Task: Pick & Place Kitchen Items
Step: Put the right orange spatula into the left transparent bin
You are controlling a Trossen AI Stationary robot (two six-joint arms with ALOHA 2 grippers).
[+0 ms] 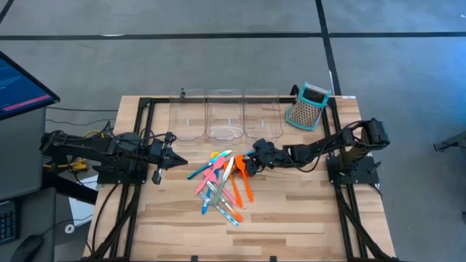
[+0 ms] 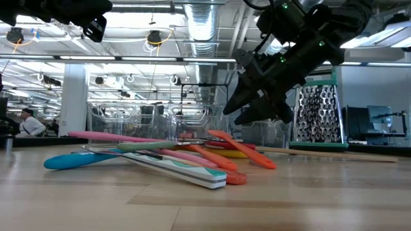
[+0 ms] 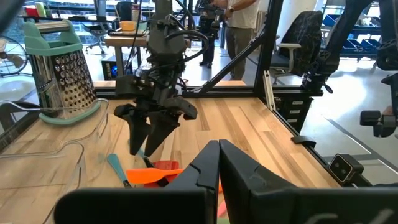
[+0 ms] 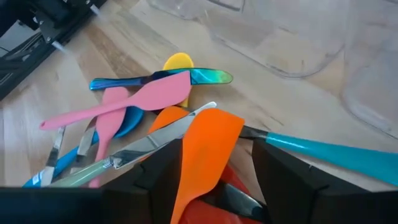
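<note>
Straddling the blade of an orange spatula (image 4: 208, 149), the right tool (image 1: 248, 164) stands released, fingers either side of it, low over the utensil pile (image 1: 222, 185) on the desk (image 1: 291, 211). Beyond this tool, three clear bins (image 1: 225, 113) appear empty. Beside the pile, the left tool (image 1: 173, 161) waits clenched on nothing.
</note>
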